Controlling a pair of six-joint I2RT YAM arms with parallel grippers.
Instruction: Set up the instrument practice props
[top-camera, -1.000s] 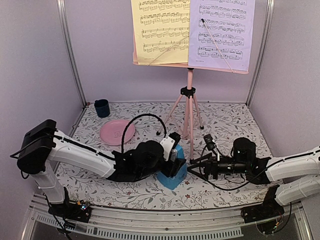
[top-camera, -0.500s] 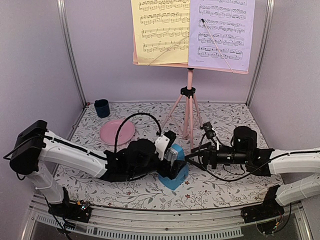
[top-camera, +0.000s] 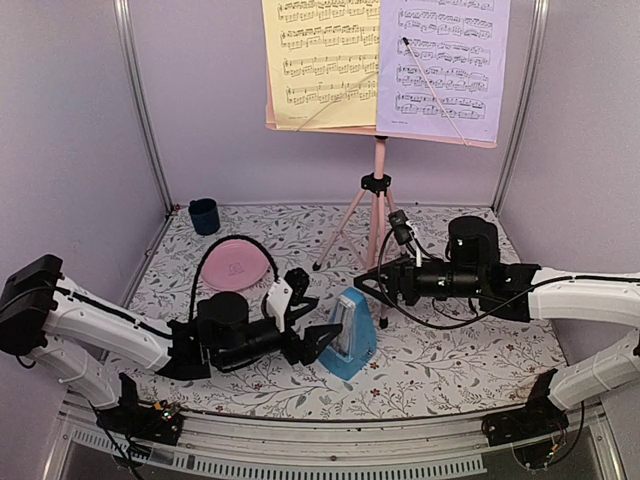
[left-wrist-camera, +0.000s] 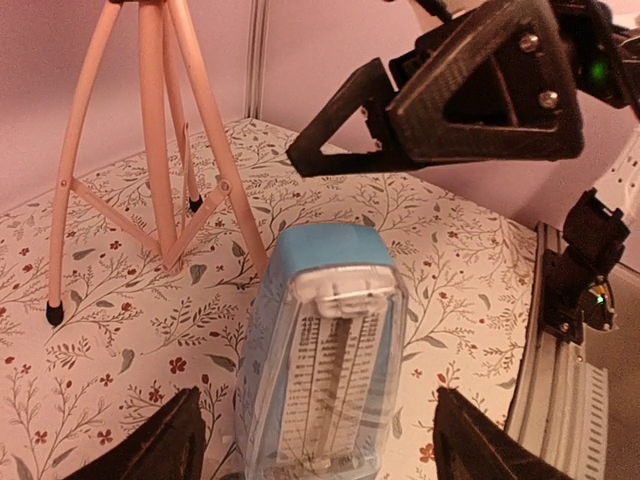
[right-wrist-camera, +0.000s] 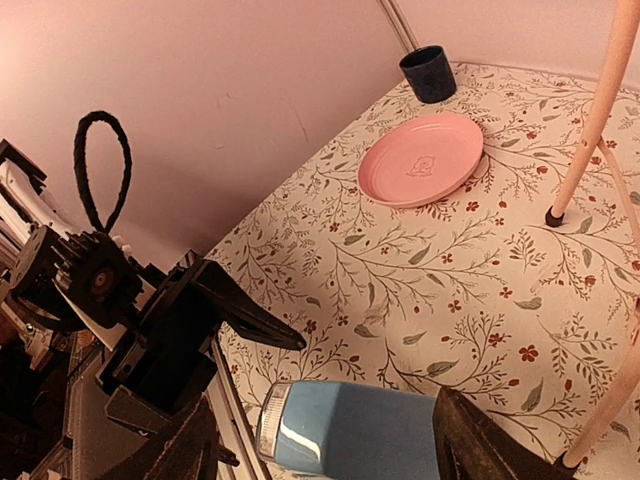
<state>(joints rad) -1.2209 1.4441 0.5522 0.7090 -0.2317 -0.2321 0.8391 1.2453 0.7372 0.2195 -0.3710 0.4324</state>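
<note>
The small blue pyramid metronome (top-camera: 350, 338) stands upright on the floral table, its clear front toward the left wrist view (left-wrist-camera: 322, 365). My left gripper (top-camera: 318, 324) hovers just left of it, open, its fingertips (left-wrist-camera: 165, 448) wide on either side and not touching it. My right gripper (top-camera: 366, 292) hovers open just above and behind the metronome (right-wrist-camera: 350, 430), holding nothing. Behind stands the pink tripod music stand (top-camera: 378, 215), with the yellow sheet (top-camera: 320, 60) and the lavender sheet (top-camera: 442, 65) resting on its desk.
A round pink plate (top-camera: 236, 263) lies at the back left, with a small dark blue cup (top-camera: 204, 215) in the far left corner. The tripod's legs (left-wrist-camera: 160, 150) spread right behind the metronome. Purple walls close in three sides.
My left gripper has opened, let go of the metronome and drawn back to the left. My right gripper has risen and moved further back over the table.
</note>
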